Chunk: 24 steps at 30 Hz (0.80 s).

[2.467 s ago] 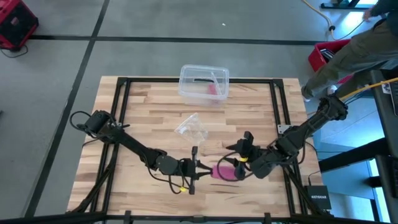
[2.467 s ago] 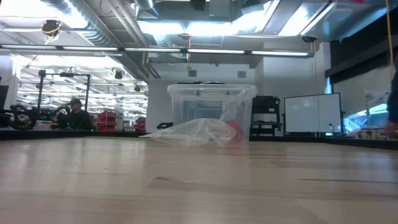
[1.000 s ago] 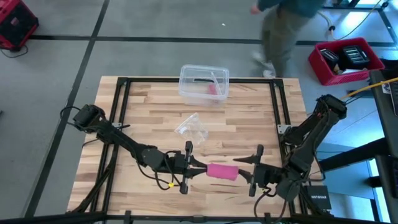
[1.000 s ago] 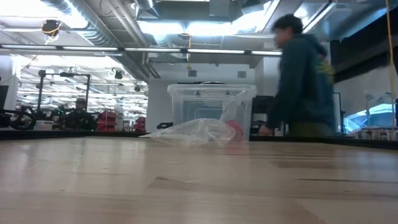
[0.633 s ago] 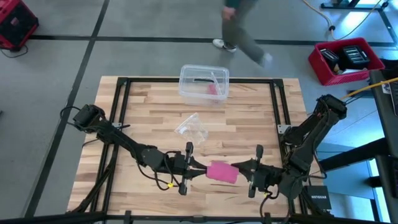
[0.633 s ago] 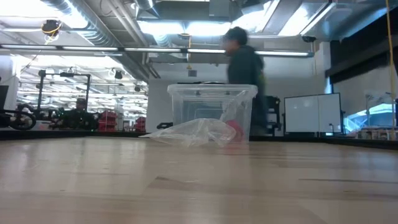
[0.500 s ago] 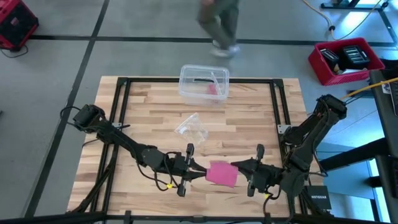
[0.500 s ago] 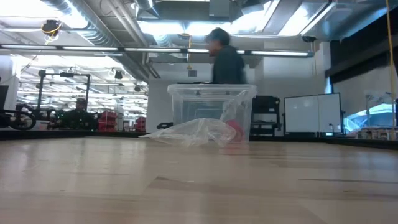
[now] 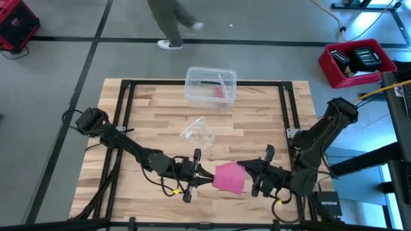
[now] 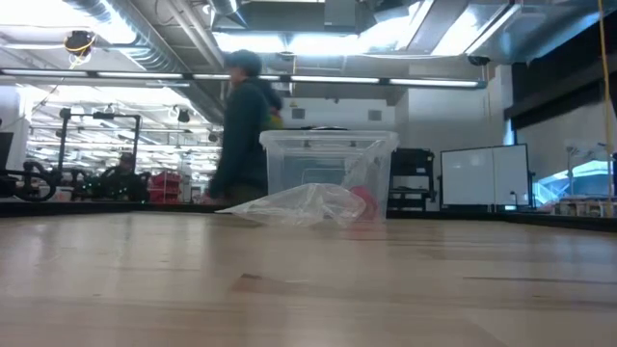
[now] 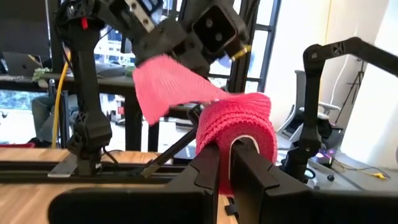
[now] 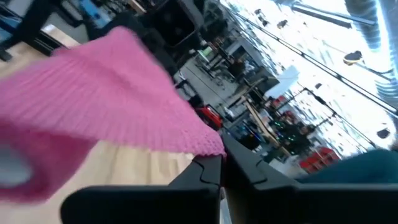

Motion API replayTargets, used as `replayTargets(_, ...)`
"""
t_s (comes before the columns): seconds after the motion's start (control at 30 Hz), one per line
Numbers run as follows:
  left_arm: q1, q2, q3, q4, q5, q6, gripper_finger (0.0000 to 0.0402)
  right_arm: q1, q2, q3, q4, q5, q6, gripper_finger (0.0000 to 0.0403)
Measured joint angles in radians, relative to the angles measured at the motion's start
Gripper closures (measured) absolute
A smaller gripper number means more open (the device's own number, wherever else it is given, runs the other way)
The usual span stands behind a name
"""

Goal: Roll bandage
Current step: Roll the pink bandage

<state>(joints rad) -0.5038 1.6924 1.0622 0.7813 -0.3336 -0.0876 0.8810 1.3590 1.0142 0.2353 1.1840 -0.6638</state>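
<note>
Butcher-block wood planks make up the table, framed in black rails, and near its front edge the bandage hangs between the 2 arms, clear of the wood. It's a soft, ribbed pink knit: a thick rolled end at the left, fanning into a flat loose flap toward the right, so its long axis runs left to right. Left gripper is clamped tight on the rolled end, fingers pinching it. Right gripper, which stood apart and open a second ago, has now closed on the flap's far right corner. That flap has spread wider than before. Farther back sit a crinkled clear wrapper and a clear plastic box. Beyond, a person has walked leftward.
</note>
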Motion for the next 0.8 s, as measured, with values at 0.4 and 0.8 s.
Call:
replayTargets(0.4, 0.009, 0.0, 0.0, -0.041, 0.0, -0.03, 0.038, 0.002, 0.0, 0.101, -0.004, 0.009, -0.098, 0.04)
replayTargets(0.8, 0.026, 0.057, 0.002, -0.033, 0.0, -0.09, 0.038, 0.001, 0.001, 0.141, 0.033, 0.009, -0.18, 0.04)
